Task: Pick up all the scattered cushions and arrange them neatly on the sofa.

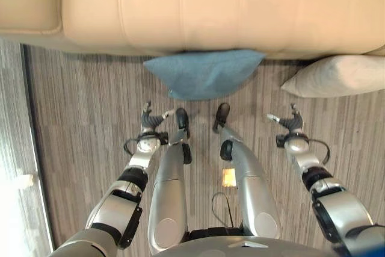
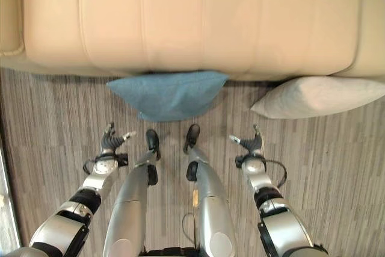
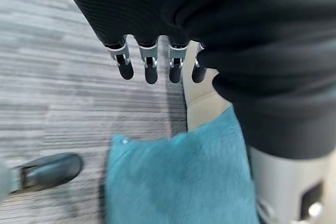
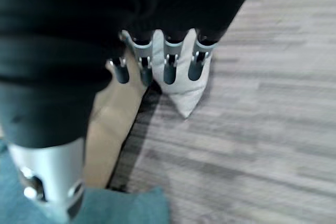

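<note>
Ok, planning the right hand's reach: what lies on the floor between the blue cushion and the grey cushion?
Bare floor separates the blue cushion from the grey cushion, seen in both eye views.

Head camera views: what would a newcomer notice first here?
First the blue cushion, lying on the striped floor against the front of the beige sofa, straight ahead of the robot. Next the grey cushion, also on the floor, further right. The left hand and right hand hang open and empty above the floor.
</note>
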{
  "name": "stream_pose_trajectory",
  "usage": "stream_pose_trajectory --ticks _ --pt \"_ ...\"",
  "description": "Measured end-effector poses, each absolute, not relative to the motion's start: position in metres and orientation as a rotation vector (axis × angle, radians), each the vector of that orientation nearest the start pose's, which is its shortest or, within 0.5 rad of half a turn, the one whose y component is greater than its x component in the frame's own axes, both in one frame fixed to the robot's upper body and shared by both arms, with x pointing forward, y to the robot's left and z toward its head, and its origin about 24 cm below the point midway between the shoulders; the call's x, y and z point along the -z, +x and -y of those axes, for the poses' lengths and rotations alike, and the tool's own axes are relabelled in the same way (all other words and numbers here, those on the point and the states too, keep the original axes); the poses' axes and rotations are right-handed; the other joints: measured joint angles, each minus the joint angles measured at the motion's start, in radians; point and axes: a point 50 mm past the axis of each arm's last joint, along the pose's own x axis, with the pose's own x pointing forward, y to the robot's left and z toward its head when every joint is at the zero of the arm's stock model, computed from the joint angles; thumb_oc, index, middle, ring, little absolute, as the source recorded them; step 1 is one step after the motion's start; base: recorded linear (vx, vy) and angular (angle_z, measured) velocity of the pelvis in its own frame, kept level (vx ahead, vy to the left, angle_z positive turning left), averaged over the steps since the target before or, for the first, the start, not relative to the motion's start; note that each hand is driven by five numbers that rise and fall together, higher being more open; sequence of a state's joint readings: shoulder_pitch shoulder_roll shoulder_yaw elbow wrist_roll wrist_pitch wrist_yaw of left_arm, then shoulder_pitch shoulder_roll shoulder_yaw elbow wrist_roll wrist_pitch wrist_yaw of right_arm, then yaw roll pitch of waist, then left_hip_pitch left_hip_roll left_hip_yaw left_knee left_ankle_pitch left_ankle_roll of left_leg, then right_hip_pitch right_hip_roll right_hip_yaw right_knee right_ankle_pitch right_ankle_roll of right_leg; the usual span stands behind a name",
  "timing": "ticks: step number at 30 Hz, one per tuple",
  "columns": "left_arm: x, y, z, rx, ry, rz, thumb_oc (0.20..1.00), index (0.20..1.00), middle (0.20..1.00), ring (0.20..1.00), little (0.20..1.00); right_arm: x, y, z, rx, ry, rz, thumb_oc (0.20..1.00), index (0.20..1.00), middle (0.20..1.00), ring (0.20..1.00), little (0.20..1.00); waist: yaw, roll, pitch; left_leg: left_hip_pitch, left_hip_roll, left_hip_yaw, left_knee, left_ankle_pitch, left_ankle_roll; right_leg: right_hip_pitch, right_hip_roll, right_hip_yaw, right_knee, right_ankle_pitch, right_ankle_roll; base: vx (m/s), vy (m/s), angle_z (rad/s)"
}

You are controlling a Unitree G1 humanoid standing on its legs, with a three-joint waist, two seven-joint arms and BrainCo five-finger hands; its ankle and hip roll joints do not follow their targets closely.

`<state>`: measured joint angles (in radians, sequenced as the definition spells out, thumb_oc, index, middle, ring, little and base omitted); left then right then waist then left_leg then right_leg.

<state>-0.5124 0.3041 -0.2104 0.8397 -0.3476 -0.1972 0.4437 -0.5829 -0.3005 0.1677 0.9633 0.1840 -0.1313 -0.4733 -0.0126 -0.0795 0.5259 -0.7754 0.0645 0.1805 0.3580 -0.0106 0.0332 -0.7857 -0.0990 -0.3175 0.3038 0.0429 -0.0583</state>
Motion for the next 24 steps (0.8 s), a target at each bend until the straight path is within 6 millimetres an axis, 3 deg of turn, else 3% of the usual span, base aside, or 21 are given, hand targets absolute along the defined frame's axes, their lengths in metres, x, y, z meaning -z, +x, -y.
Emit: stream_pose_trajectory --ticks 5,6,9,15,19,24 --pt "-0.066 0.351 -0.213 -0.401 0.093 0.01 1.0 1.0 1.0 1.0 1.0 -0.071 0.36 0.23 0.528 -0.196 -0.04 1.0 1.0 1.0 1.0 1.0 0.0 0.004 0.001 -0.168 -0.012 0.0 0.059 -0.005 0.013 -0.178 -0.03 0.003 0.082 -0.017 -0.021 -0.03 0.023 0.07" --pt "-0.09 0.363 -0.207 -0.381 0.089 0.081 1.0 1.0 1.0 1.0 1.0 -0.097 0.369 0.234 0.55 -0.171 0.042 1.0 1.0 1.0 1.0 1.0 0.0 0.011 0.002 -0.239 -0.014 0.001 0.103 -0.014 0.017 -0.251 -0.046 0.005 0.135 -0.025 -0.03 -0.03 0.032 0.07" --pt "-0.136 0.379 -0.202 -0.359 0.081 0.219 1.0 1.0 1.0 1.0 1.0 -0.142 0.381 0.238 0.564 -0.126 0.188 1.0 1.0 1.0 1.0 1.0 -0.005 0.02 0.005 -0.364 -0.015 0.001 0.164 -0.027 0.029 -0.376 -0.061 0.01 0.195 -0.041 -0.037 -0.02 0.015 0.04" --pt "-0.173 0.387 -0.183 -0.268 0.06 0.332 1.0 1.0 1.0 1.0 1.0 -0.151 0.385 0.225 0.45 -0.033 0.225 1.0 1.0 1.0 1.0 1.0 -0.029 0.021 0.004 -0.483 -0.018 0.004 0.225 -0.047 0.031 -0.508 -0.078 0.029 0.273 -0.068 -0.034 0.0 -0.002 0.01" --pt "-0.181 0.389 -0.175 -0.24 0.077 0.354 1.0 1.0 1.0 1.0 1.0 -0.15 0.386 0.218 0.403 -0.072 0.228 1.0 1.0 1.0 1.0 1.0 -0.032 0.022 0.003 -0.517 -0.018 0.004 0.25 -0.05 0.033 -0.543 -0.077 0.037 0.283 -0.068 -0.033 0.0 0.0 -0.01" --pt "-0.196 0.391 -0.176 -0.242 0.087 0.385 1.0 1.0 1.0 1.0 1.0 -0.175 0.393 0.211 0.366 -0.102 0.292 1.0 1.0 1.0 1.0 1.0 -0.027 0.024 0.001 -0.547 -0.017 0.023 0.257 -0.055 0.038 -0.585 -0.079 0.059 0.297 -0.065 -0.027 0.0 -0.011 -0.03"
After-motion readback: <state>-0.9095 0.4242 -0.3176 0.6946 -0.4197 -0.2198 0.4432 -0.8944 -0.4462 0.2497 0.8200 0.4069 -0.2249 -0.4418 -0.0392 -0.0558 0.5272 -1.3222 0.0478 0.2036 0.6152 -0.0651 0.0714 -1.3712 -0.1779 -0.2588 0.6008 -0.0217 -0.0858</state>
